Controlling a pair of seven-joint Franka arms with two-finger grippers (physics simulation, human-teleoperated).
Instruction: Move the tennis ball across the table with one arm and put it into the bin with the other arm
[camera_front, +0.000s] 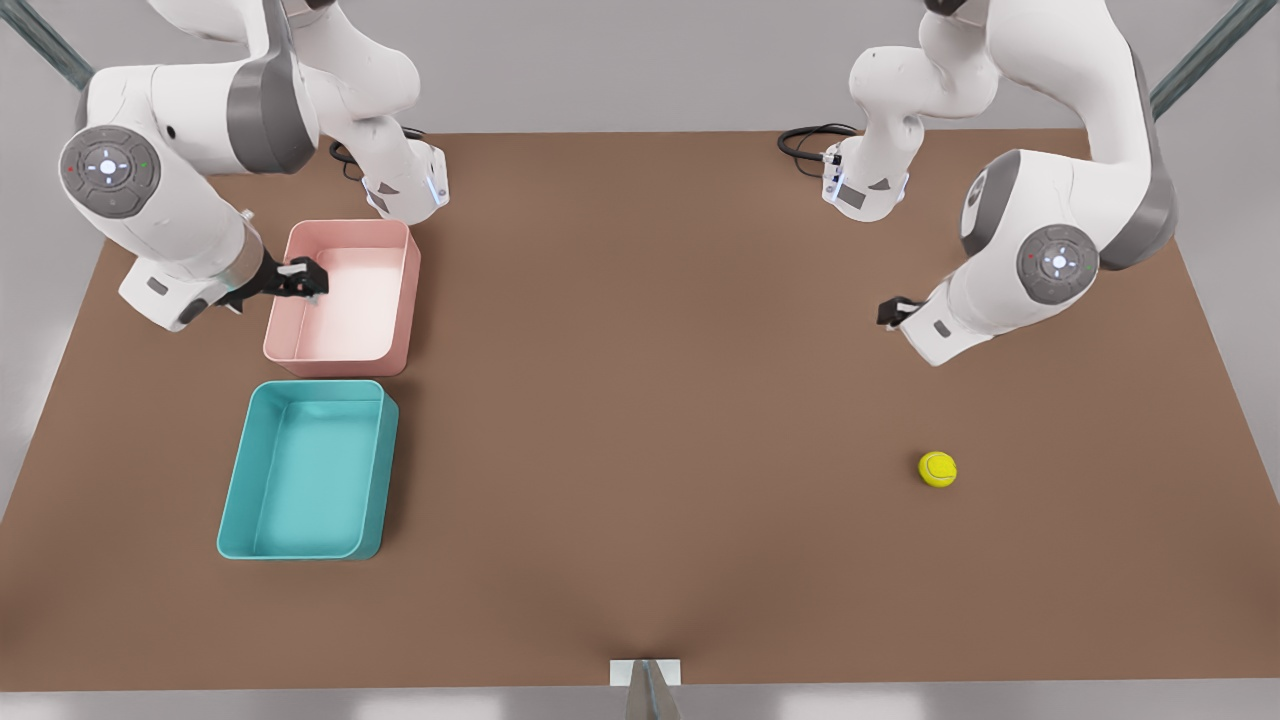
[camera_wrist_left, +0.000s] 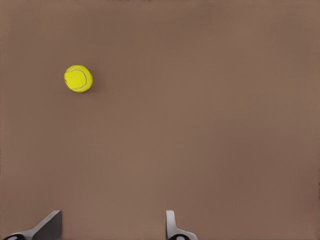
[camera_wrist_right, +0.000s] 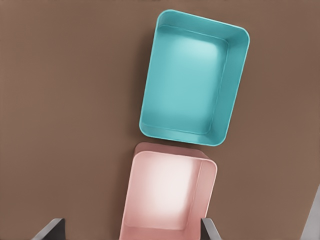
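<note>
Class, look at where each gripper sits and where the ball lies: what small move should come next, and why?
Probably the left gripper should descend toward the tennis ball: it hangs open above bare table nearest the ball. The right gripper waits over the pink tray, beside the empty teal bin.
</note>
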